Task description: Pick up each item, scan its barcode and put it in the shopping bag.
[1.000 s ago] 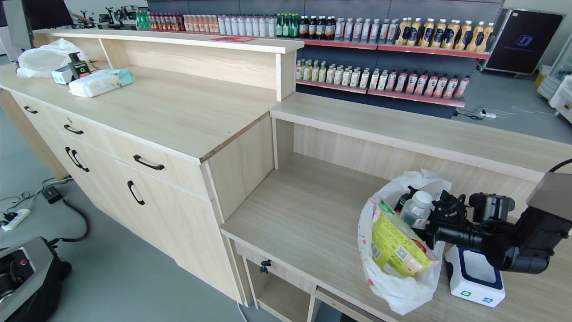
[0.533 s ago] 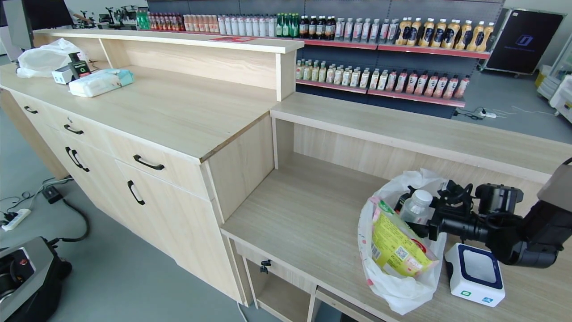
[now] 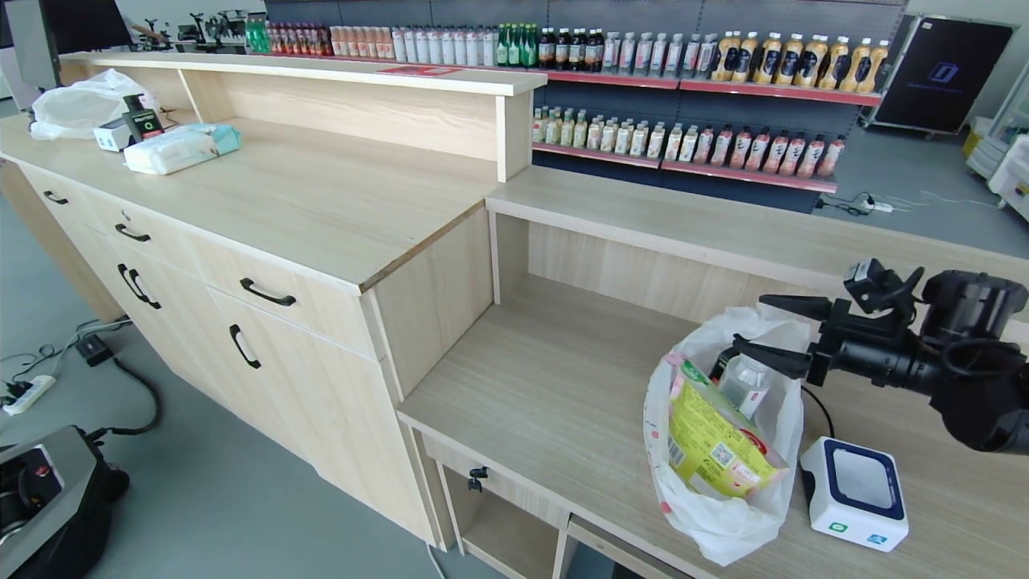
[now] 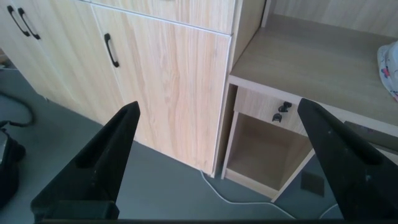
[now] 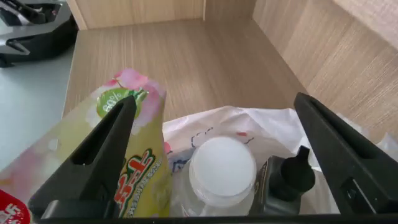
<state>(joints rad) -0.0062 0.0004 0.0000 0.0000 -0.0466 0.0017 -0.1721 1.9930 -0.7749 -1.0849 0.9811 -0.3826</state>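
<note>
A white plastic shopping bag [image 3: 707, 515] stands on the low counter. Inside it are a yellow-green snack pack [image 3: 711, 442], a clear bottle with a white cap [image 3: 744, 382] and a dark item [image 5: 286, 180] beside the bottle. My right gripper [image 3: 784, 331] hangs open just above the bag's mouth, with nothing between its fingers. In the right wrist view the bottle cap [image 5: 221, 168] and snack pack [image 5: 134, 168] lie directly below the open gripper [image 5: 217, 137]. A white barcode scanner [image 3: 856, 492] sits right of the bag. My left gripper [image 4: 217, 149] is open, over the floor by the cabinet.
The low counter [image 3: 547, 386] has bare room left of the bag. The higher counter on the left carries a tissue pack [image 3: 181, 147], a small device [image 3: 129, 125] and another white bag [image 3: 80, 103]. Drink shelves [image 3: 683, 96] stand behind. Cabinet doors [image 4: 168, 81] face the left gripper.
My right gripper let go of the bottle, which now rests in the bag. The gripper opened and rose almost straight up, clear of the bag.
</note>
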